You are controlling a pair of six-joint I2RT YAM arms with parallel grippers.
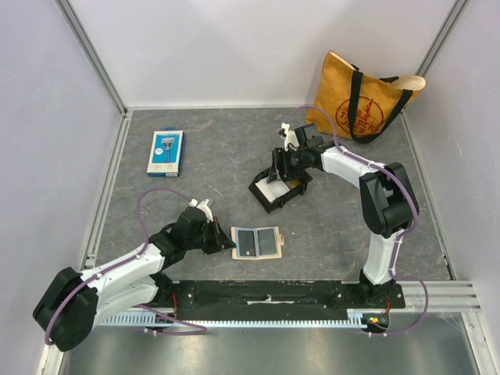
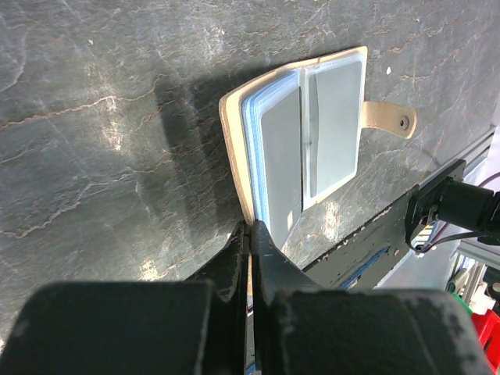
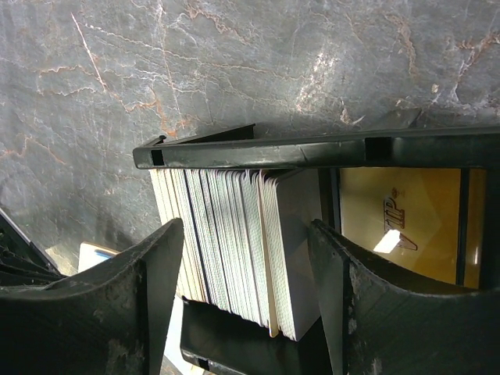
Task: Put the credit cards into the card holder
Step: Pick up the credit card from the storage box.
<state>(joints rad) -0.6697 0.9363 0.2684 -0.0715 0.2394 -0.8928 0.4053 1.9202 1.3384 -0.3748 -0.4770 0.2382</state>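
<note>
The tan card holder lies open near the front of the table, with two grey cards in its clear slots and its tab pointing away. My left gripper is shut on the card holder's near edge. In a black tray a stack of credit cards stands on edge, and a gold card lies flat beside the stack. My right gripper hangs over the tray, open, with one finger on each side of the stack.
A blue-and-white flat package lies at the back left. A yellow tote bag leans in the back right corner. White walls close the table on three sides, and the arms' black base rail runs along the front.
</note>
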